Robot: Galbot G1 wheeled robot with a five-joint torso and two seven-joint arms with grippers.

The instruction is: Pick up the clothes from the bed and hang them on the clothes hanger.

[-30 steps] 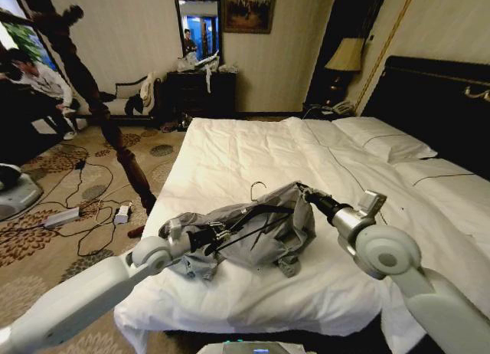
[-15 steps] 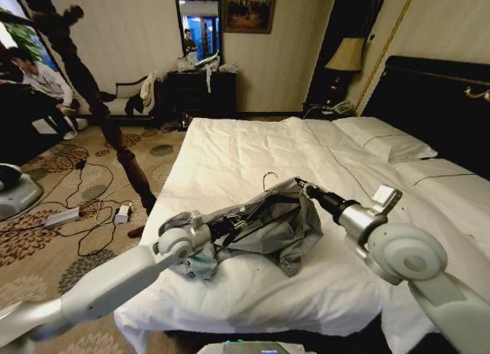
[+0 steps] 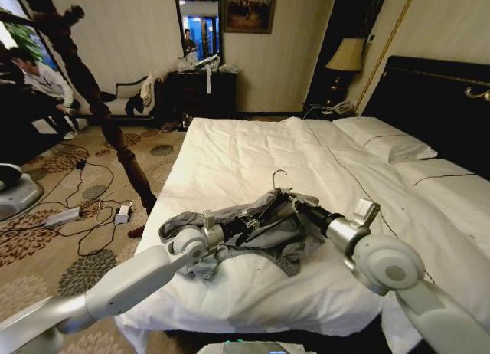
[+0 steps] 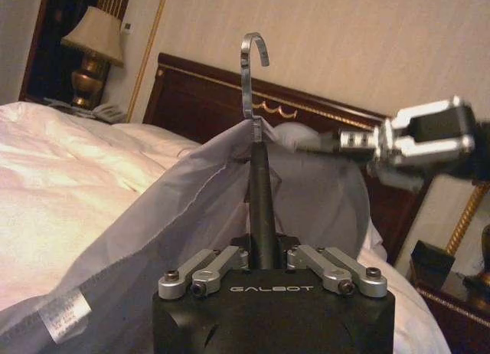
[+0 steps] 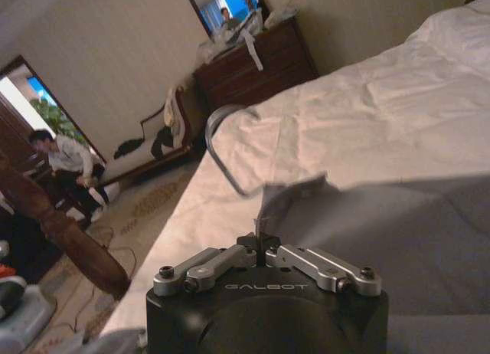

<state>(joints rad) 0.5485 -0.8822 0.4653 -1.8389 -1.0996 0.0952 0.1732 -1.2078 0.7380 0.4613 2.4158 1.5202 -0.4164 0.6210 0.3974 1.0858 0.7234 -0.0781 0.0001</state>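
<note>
My left gripper (image 4: 261,250) is clamped on the black body of the clothes hanger (image 4: 259,151); my right gripper (image 5: 260,241) pinches the collar edge of the clothes (image 3: 269,233), bunched mid-bed (image 3: 253,151) below the silver hook. I fear the thin fabric slipping off one shoulder if I pull unevenly.

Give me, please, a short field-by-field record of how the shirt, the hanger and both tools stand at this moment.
shirt: grey shirt bunched on the white bed, draped over the hanger
hanger: black hanger inside the shirt, silver hook poking out through the collar
left tool: left tool shut on the hanger's body
right tool: right tool shut on a fold of the shirt near the hook
label: pale tag on the shirt's edge
</note>
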